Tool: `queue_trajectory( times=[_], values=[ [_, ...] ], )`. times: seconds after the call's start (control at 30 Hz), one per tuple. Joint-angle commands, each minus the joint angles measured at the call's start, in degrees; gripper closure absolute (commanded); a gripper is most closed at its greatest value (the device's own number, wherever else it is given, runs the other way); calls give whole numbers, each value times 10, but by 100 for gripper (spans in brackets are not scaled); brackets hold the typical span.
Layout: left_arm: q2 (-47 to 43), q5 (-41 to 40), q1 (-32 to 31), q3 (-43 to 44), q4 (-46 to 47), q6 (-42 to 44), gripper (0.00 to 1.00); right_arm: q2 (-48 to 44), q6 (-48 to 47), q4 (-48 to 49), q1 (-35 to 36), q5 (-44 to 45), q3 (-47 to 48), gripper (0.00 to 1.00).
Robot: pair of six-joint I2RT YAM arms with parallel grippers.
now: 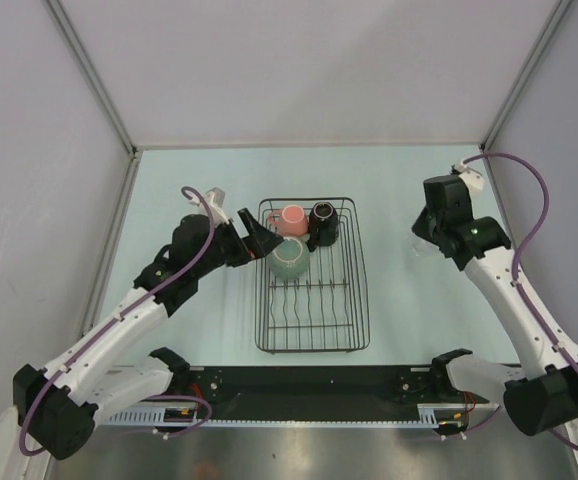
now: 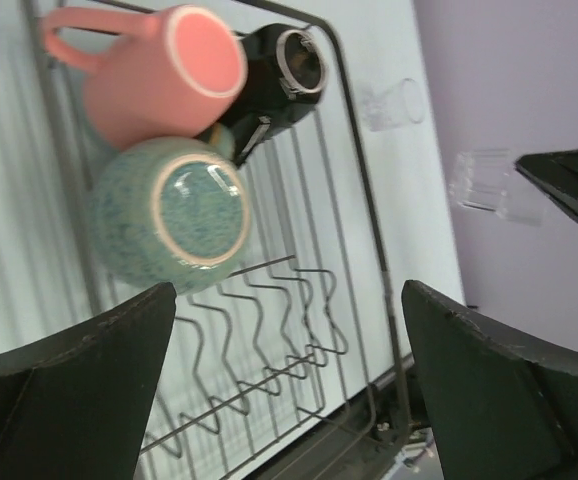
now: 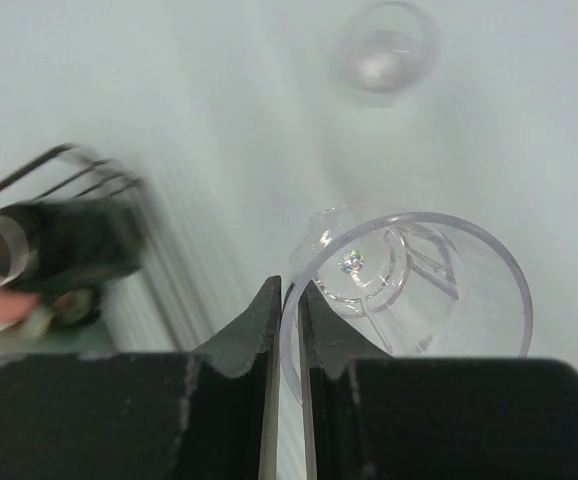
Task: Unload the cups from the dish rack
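From above: my left claw (image 1: 260,236) is spread wide at the left side of the dish rack (image 1: 361,290). Its tips are just beside the pale-green cup (image 1: 290,257), and there's nothing in it. The pink mug (image 1: 291,216) and the black cup (image 1: 323,223) sit side by side at the rack's far end, right behind the green one. Well off to the right of the rack, my right claw (image 1: 429,243) hangs over the table (image 1: 189,300) with a clear tumbler (image 1: 421,246) faintly showing at its tips.

Left wrist camera now: my left fingers (image 2: 69,390) frame the bottom corners, far apart and empty. The pale-green cup (image 2: 169,215) is dead ahead and a little left, clear of both fingers. The pink mug (image 2: 149,75) is above it, with the black cup (image 2: 274,85) tucked against both, all inside the rack (image 2: 359,200). Past the rack's rim a second tumbler (image 2: 394,103) stands on the table. The clear tumbler (image 2: 489,185) hangs at the tip of my right claw (image 2: 569,180).

Right wrist camera: my right claw (image 3: 289,310) is pinched almost together, with the wall of the clear tumbler (image 3: 409,280) caught between the fingers at its rim, mouth towards me. The second tumbler (image 3: 384,50) sits further out on the table. Left of me, blurred, are the rack (image 3: 69,165) and the black cup (image 3: 59,250).
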Motion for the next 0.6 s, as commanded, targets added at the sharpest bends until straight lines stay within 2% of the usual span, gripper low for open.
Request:
queue_trajectory(
  times=[0.0, 0.37, 0.57],
  values=[
    [-13, -62, 3, 26, -85, 27, 0, 21, -19, -34, -79, 51, -8, 100],
    [-15, -52, 3, 24, -108, 34, 0, 85, -13, 26, -171, 46, -58, 100],
    [-12, -46, 2, 18, -107, 37, 0, 133, -9, 82, -175, 25, -70, 100]
  ],
)
